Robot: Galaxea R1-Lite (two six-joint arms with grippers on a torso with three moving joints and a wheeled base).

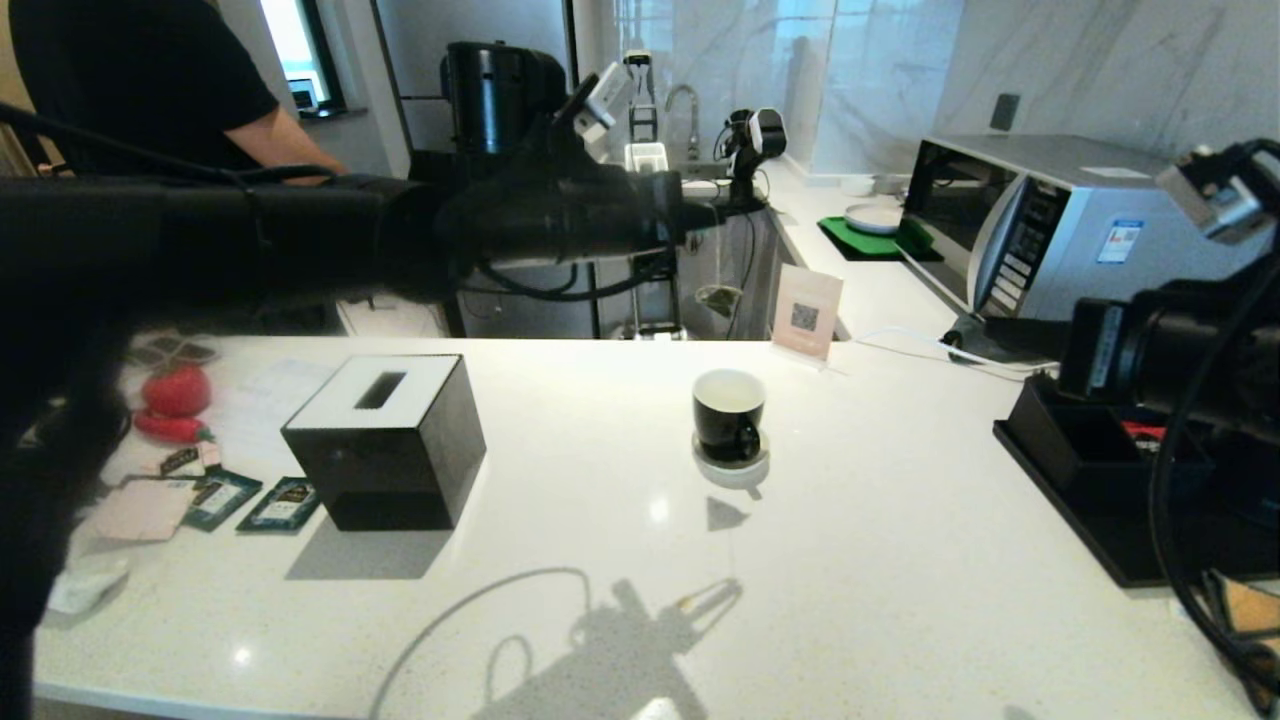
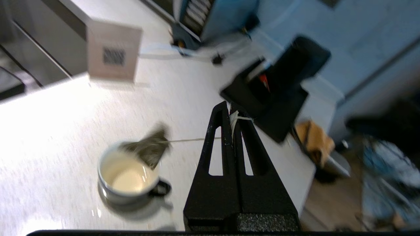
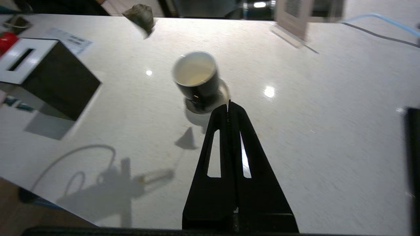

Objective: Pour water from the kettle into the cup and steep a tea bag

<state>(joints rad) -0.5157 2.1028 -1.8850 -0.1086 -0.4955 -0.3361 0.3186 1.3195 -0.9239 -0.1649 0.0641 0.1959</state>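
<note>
- Left gripper (image 2: 230, 109) fingers pinched together on tea bag's string/tag, held high over counter (image 1: 850, 560).
- Tea bag (image 2: 149, 149) dangles on string just above cup (image 1: 728, 414); cup sits on white saucer (image 1: 732, 468), mid-counter.
- Right gripper (image 3: 228, 106) fingers together, nothing held, w/ arm at counter's right edge.
- Black tissue box (image 1: 385, 440) well left of cup.

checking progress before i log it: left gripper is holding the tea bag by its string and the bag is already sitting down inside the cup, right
Not quite. The left gripper is shut on the string, but the tea bag hangs in the air above the cup, not sitting inside it. The head view shows the bag dangling well above the cup on its saucer.
</note>
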